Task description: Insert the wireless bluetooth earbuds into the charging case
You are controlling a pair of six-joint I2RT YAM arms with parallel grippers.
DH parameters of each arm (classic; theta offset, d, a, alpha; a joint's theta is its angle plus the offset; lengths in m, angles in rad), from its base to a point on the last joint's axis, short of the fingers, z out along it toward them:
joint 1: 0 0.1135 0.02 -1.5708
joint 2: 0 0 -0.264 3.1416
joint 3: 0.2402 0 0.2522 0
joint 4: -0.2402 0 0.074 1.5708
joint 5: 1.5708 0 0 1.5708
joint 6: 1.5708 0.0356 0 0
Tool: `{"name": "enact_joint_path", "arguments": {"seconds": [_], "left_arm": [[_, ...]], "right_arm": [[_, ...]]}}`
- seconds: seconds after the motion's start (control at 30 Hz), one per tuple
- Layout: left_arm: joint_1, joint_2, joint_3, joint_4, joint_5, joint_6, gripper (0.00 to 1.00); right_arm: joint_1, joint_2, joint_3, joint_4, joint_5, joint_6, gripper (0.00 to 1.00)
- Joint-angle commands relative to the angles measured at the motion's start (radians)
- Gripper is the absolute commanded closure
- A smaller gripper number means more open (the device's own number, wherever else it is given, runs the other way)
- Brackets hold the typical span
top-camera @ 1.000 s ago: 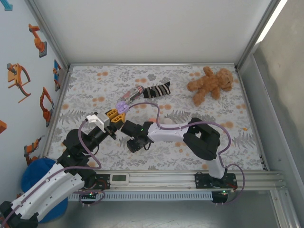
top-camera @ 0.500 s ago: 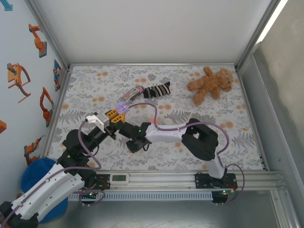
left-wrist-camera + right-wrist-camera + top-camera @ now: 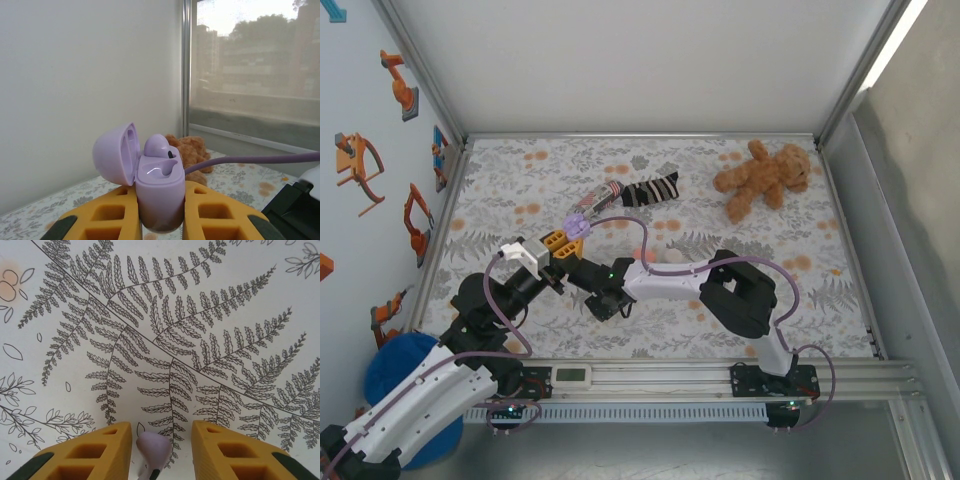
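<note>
The left end effector pinches the lower half of a pale purple charging case, which stands upright between its yellow fingers. The case's round lid is hinged open and tips away to one side of the grip. A purple earbud sits in one of the two wells at the top of the case, and the well beside it looks bare. Beyond the fingertips, behind the case, lies a brown teddy bear on the counter. From above, the right end effector sits just beside the left one, low over the fern-printed counter. Its own camera shows the right end effector with its fingers spread a little. A second earbud, also pale purple, lies between them, back from the tips. It is close against one pad, with a clear gap to the other, so it is not pinched. Well ahead of both end effectors, a striped sock lies on the counter.
</note>
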State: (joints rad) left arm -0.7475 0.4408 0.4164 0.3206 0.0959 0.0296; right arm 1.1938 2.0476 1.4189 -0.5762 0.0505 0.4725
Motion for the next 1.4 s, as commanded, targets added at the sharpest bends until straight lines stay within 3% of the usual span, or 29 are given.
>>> {"name": "enact_joint_path", "arguments": {"seconds": [0.0, 0.1, 0.83, 1.17, 1.37], "left_arm": [[-0.006, -0.011, -0.008, 0.017, -0.006, 0.003, 1.00], [-0.006, -0.014, -0.008, 0.015, -0.007, 0.004, 1.00], [-0.006, -0.005, -0.005, 0.019, -0.005, 0.006, 1.00], [-0.006, 0.009, -0.004, 0.023, 0.000, 0.003, 1.00], [-0.007, 0.045, -0.001, 0.043, 0.014, -0.012, 1.00]], "right_arm": [[0.018, 0.014, 0.015, -0.036, 0.002, -0.005, 0.65], [0.019, 0.009, 0.015, -0.036, 0.002, -0.006, 0.73], [0.022, -0.059, -0.027, -0.017, 0.031, -0.018, 0.81], [0.016, -0.169, -0.092, -0.014, 0.103, -0.036, 0.80], [0.005, -0.315, -0.155, -0.013, 0.194, -0.083, 0.80]]}}
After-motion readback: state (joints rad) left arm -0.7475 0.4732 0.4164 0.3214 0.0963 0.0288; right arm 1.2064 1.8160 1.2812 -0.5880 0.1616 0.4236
